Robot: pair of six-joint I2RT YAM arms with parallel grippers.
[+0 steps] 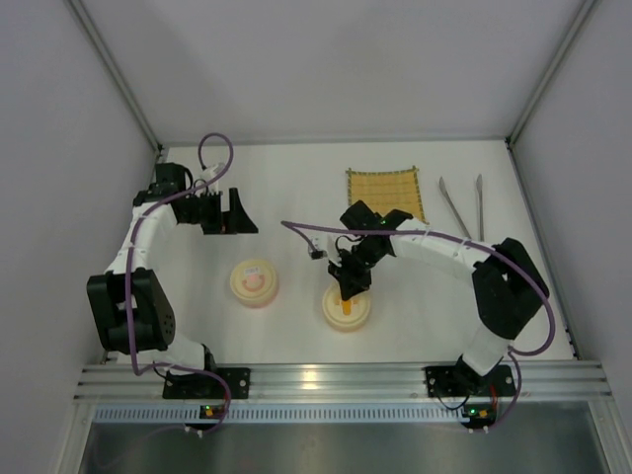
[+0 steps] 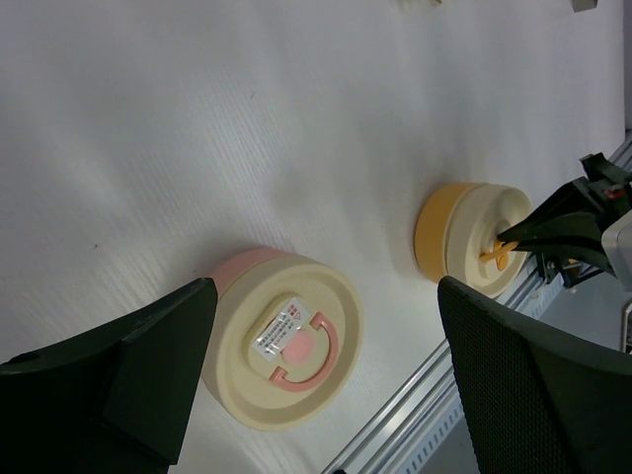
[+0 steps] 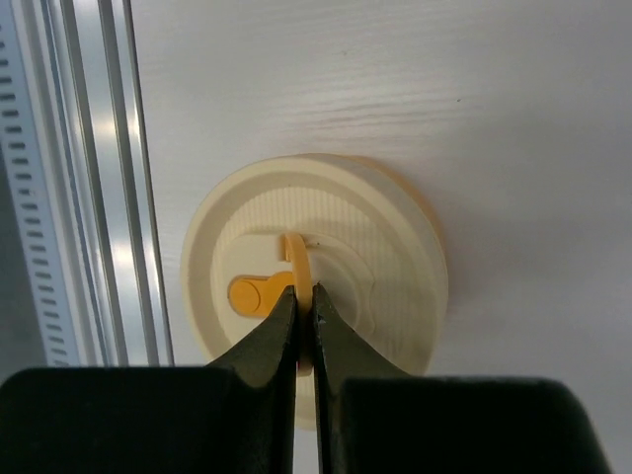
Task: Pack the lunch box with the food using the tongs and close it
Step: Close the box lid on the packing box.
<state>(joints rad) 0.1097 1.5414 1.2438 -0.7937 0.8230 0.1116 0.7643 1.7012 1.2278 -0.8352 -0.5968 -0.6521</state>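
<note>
Capping the orange box is a cream lid.

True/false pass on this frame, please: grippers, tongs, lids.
1. The right gripper is shut on the handle of the orange box. True.
2. The left gripper holds the pink box. False: it is open and holds nothing.
3. The tongs lie on the mat. False: they lie on the table beside it.
4. Both boxes have their lids on. True.
</note>
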